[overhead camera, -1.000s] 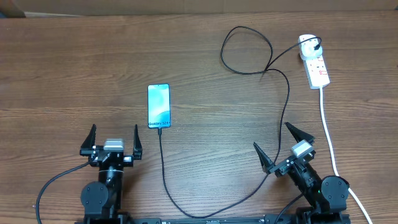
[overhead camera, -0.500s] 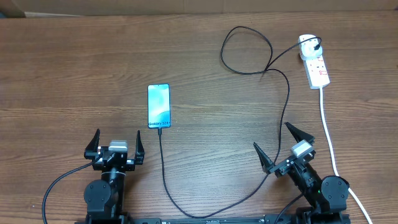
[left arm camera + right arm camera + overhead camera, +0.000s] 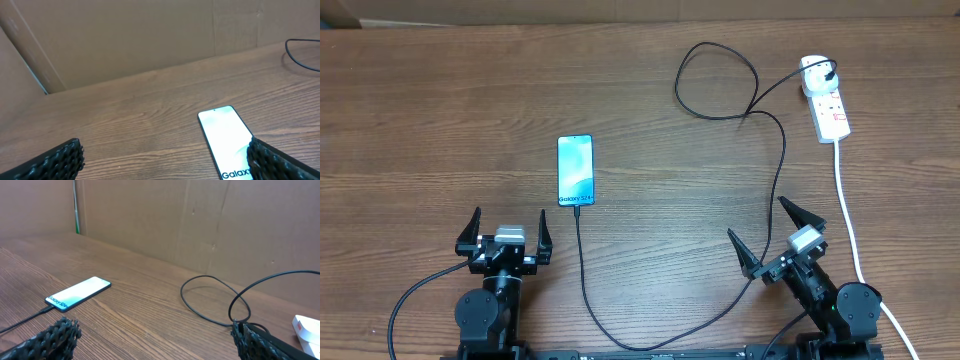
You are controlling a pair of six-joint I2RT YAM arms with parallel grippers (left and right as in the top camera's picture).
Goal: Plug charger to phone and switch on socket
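The phone (image 3: 575, 170) lies flat on the wooden table, screen lit, and shows in the left wrist view (image 3: 226, 137) and right wrist view (image 3: 79, 293). The charger, a thin black cable (image 3: 782, 160), has its tip at the phone's near edge (image 3: 577, 208). It runs down, loops right and ends at a white plug (image 3: 814, 70) in the socket, a white power strip (image 3: 828, 108) at the far right. My left gripper (image 3: 506, 232) is open and empty, near of the phone. My right gripper (image 3: 775, 235) is open and empty beside the cable.
The strip's thick white cord (image 3: 850, 220) runs down the right side past my right arm. A cardboard wall (image 3: 150, 35) stands along the far table edge. The cable loop (image 3: 215, 300) lies ahead of my right gripper.
My left gripper lowered slightly between the earliest frame and the middle one. Since then nothing has moved. The right arm is still.
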